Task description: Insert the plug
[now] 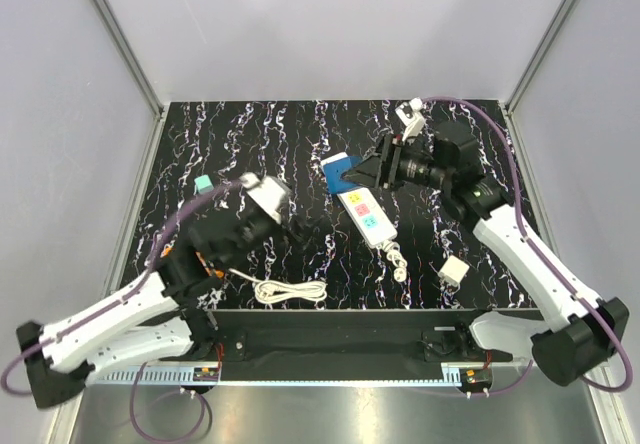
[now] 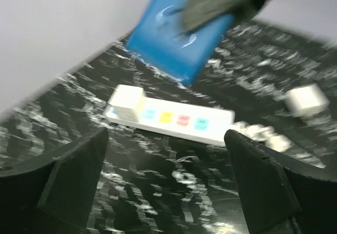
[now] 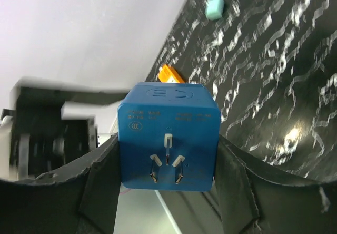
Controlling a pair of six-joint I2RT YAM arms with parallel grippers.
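Plug [image 3: 167, 134] gripped in right claw [image 3: 168, 165] high above table, wrist turned leftward; left claw [image 2: 167, 178] spread wide, empty

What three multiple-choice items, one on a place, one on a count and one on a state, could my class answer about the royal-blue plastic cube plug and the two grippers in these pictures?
1. Where is the royal-blue plastic cube plug?
A. Lying on the black marbled table.
B. Between the fingers of the right gripper.
C. Pushed into the white power strip.

2. How many metal prongs show on its face?
A. Two.
B. Three.
C. Five.

3. How does the left gripper stand?
A. Open, holding nothing.
B. Shut on the white cord.
C. Shut on the pale teal cube.

Answers:
1 B: in the right wrist view a finger presses on each side of the plug.
2 B: three prongs stand out of the face there.
3 A: in the left wrist view its fingers stand wide apart with nothing between them.
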